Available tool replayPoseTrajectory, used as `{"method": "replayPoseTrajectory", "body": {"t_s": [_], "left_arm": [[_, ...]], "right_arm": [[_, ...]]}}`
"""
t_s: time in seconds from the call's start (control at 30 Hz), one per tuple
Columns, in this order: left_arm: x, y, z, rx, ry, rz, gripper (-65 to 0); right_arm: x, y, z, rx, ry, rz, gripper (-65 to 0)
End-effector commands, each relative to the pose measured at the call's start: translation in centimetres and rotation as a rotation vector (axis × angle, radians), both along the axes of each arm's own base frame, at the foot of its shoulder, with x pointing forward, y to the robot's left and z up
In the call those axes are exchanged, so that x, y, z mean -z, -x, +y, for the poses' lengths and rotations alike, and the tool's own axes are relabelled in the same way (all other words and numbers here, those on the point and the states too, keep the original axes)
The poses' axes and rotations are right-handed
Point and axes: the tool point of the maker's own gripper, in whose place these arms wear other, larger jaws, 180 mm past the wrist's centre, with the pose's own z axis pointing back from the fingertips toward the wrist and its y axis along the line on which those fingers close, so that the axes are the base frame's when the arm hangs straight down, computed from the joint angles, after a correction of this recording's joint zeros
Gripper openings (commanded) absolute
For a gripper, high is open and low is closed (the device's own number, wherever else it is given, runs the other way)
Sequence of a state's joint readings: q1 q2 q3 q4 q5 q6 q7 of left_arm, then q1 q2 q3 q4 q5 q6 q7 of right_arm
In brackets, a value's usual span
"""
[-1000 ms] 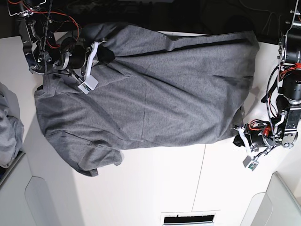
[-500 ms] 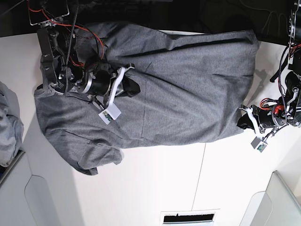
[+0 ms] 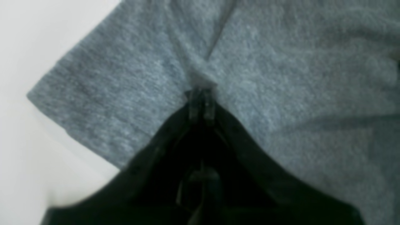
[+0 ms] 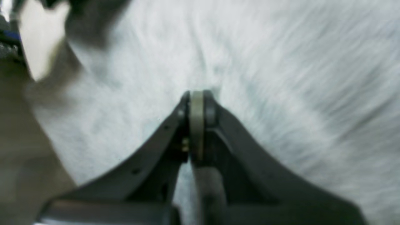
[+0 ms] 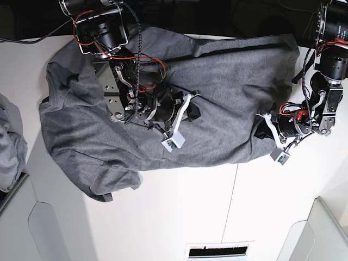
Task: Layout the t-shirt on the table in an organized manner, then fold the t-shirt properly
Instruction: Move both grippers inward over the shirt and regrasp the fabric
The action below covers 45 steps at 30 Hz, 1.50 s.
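Left gripper (image 3: 201,103), in the left wrist view, has its jaws pressed together on a pinched ridge of the t-shirt (image 3: 281,78), with creases running away from the tips toward 12 o'clock. A corner of the grey cloth points toward 9 o'clock, and the white bench (image 3: 28,150) shows bare beyond it on that side.

Seen from the right wrist view, the right gripper (image 4: 197,100) is closed, its tips tight against each other with a pale strip between them. Blurred, washed-out t-shirt (image 4: 281,78) fabric fills the picture behind it; whether any cloth is caught between the tips cannot be told from here.

From the base view, the t-shirt (image 5: 228,81) lies spread across the upper half of the bench (image 5: 179,212), rumpled toward 9 o'clock. The right gripper (image 5: 191,106) sits over the middle of the cloth, its arm reaching down from 11 o'clock. The left gripper (image 5: 263,125) is at the shirt's 3 o'clock edge, touching the hem. A paler grey bundle (image 5: 10,147) lies at the 9 o'clock edge, beside a light grey bin (image 5: 22,223).
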<state>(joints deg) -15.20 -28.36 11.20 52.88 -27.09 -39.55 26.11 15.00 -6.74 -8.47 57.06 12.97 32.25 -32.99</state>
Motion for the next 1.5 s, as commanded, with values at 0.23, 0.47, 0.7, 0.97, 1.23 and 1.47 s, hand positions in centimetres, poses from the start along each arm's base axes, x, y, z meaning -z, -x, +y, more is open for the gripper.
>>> {"method": "replayPoseTrajectory", "body": {"t_s": [0.23, 0.47, 0.7, 0.97, 1.23, 1.47], "left_arm": [[-1.2, -0.7, -0.2, -0.007, 0.036, -0.031, -65.0], [-4.6, -2.2, 0.2, 0.023, 0.016, -0.111, -65.0], [-5.7, -3.0, 0.5, 0.042, -0.013, -0.172, -65.0], [-3.4, -2.3, 2.9, -0.008, -0.094, -0.132, -65.0], [-0.1, -0.8, 6.0, -0.095, -0.187, -0.062, -65.0], [-0.7, -2.1, 8.1, -0.115, -0.308, -0.109, -65.0]], "right_arm": [[1.6, 0.3, -1.1, -0.006, 0.048, 0.026, -65.0], [2.5, 0.7, -3.6, 0.017, 0.063, 0.064, -65.0], [2.9, 0.9, -4.4, 0.013, 0.084, 0.076, -65.0], [3.1, 1.4, -4.6, 0.006, 0.087, 0.105, -65.0], [2.9, 2.1, -4.8, -0.001, 0.054, 0.158, -65.0], [3.0, 2.5, -5.6, 0.001, 0.05, 0.193, -65.0]]}}
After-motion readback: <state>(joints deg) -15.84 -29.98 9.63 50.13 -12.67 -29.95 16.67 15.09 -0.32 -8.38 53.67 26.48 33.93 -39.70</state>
